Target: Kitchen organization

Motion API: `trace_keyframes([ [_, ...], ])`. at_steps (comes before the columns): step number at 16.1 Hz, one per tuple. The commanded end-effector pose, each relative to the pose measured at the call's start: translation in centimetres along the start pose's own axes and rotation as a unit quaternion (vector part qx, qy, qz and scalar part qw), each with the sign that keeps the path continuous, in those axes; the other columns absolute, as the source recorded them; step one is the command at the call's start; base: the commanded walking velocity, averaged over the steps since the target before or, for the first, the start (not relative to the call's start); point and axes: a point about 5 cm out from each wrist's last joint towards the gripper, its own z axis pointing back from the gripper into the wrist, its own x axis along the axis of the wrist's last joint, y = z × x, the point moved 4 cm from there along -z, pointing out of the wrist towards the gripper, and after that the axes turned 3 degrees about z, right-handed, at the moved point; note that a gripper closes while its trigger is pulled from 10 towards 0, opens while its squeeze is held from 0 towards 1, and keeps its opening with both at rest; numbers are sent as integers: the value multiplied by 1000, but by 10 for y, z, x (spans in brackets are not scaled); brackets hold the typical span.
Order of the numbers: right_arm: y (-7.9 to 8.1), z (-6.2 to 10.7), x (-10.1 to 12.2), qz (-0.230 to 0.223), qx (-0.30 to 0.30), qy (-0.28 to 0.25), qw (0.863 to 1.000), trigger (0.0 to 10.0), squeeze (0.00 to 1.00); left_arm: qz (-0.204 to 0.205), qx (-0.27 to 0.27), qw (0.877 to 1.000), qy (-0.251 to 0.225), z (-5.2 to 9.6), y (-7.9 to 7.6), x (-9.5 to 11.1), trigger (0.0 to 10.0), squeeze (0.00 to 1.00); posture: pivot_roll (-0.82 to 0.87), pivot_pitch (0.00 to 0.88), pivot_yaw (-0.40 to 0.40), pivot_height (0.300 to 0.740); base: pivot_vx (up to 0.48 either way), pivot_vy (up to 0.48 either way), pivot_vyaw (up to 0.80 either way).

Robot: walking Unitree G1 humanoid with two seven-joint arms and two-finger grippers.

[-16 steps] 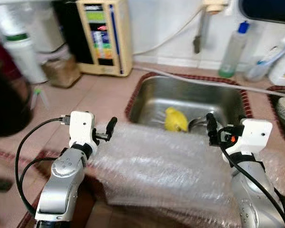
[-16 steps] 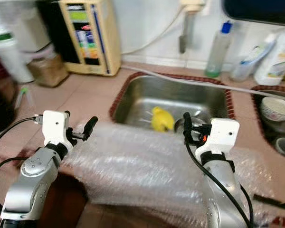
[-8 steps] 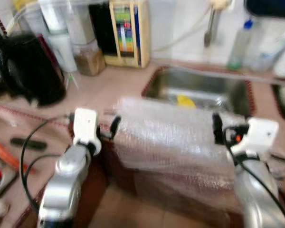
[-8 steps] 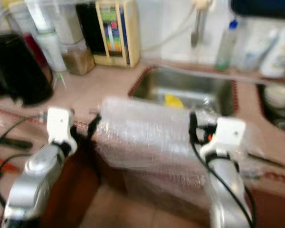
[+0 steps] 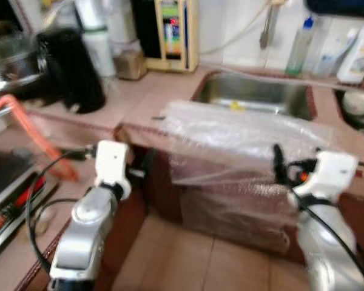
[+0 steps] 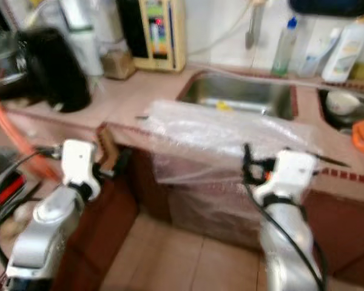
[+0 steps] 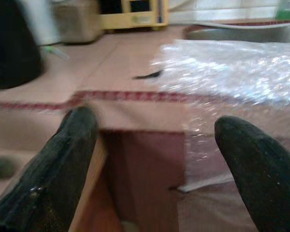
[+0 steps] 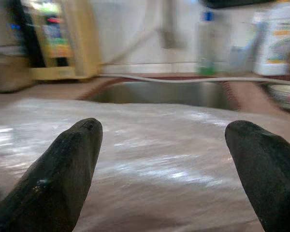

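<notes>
Item: bubble wrap sheet (image 5: 242,130), centre of frame, draped over the counter edge (image 5: 139,130) in front of the sink (image 5: 255,100); its lower part hangs down the cabinet front.

Left gripper (image 7: 150,159): I read its fingers as spread wide, holding nothing, low left of centre, facing the counter corner just beside the sheet's left edge.

Right gripper (image 8: 164,159): fingers spread, holding nothing, right of centre, pointed across the sheet toward the sink.

Surroundings: black kettle (image 5: 70,70) upper left; bottles (image 5: 300,45) along the back wall, upper right; bowl (image 5: 358,103) far right.

Risks, as I judge them:
- The sheet is held by neither gripper; its hanging part may drag the rest to the floor.
- Head views are blurred; closing now may miss the thin film or pinch only one layer.
- A low left approach may knock the counter corner.
- Pulling the sheet may sweep small items near the sink.
</notes>
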Motion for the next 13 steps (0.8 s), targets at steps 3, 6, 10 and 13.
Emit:
trace_keyframes([
  [3,-3,-1,-12,10,20,29,999,10000,0,2,-9,1000,7,-2,-7,-6,10000,0,-68,0,72,740,-322,0,0],
  [6,-7,-3,-31,22,45,60,997,10000,0,15,-27,998,48,-7,-17,-32,10000,0,-74,0,65,740,-94,0,0],
  [10,-13,5,-77,1,53,142,988,10000,0,19,-19,986,164,-5,-10,-98,10000,0,-82,0,67,740,0,0,0],
  [13,-8,26,-144,-6,73,245,967,10000,0,-20,9,961,277,14,12,-167,10000,0,-100,0,63,740,0,0,0],
])
